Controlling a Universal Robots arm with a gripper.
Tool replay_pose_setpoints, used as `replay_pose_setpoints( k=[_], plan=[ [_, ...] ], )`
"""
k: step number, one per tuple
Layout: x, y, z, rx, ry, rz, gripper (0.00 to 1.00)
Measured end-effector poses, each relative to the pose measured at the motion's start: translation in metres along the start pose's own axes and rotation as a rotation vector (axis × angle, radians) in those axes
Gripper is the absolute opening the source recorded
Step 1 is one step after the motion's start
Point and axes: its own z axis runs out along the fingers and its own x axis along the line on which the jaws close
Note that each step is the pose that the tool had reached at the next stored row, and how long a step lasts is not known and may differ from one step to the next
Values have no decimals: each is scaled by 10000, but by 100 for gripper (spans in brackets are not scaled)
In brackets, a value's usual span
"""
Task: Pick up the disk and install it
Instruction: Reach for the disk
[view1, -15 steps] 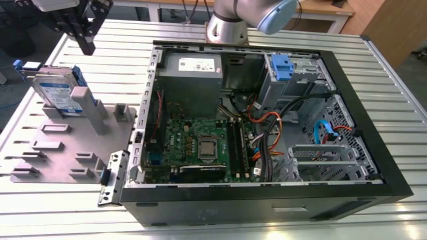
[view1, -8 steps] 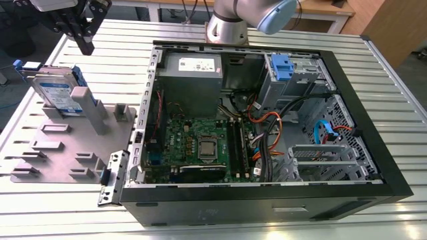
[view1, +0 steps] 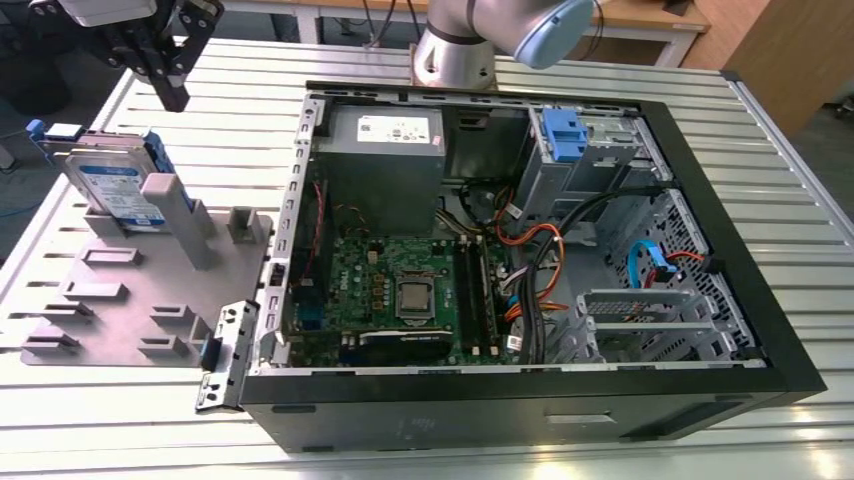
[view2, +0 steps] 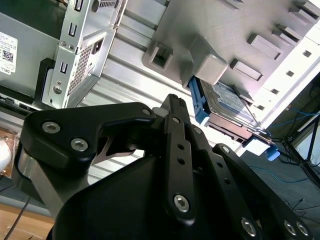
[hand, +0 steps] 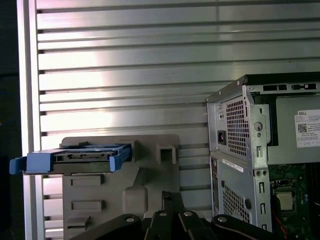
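Note:
The disk (view1: 114, 185) stands on edge in a slot of the grey holder plate (view1: 127, 300) at the exterior view's left; it is silver with a blue-and-white label and blue side rails. My gripper (view1: 174, 98) hangs above and a little behind the disk, apart from it, shut with nothing between its fingers. In the second wrist view the disk (view2: 231, 100) lies beyond my gripper (view2: 172, 100). In the first wrist view the disk's blue-railed edge (hand: 75, 160) shows beside my gripper (hand: 172, 197).
An open black computer case (view1: 747, 330) lies on the slatted metal table (view1: 787, 160). Inside are a green motherboard (view1: 400, 290), a grey power-supply box (view1: 380, 135), cables and a blue-tabbed metal drive cage (view1: 567, 135). The arm's base (view1: 454, 55) stands behind the case.

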Motion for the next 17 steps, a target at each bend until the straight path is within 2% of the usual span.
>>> replay_pose_setpoints(
  k=[17],
  plan=[
    [12,-1,0,0,0,0,11]
  ],
)
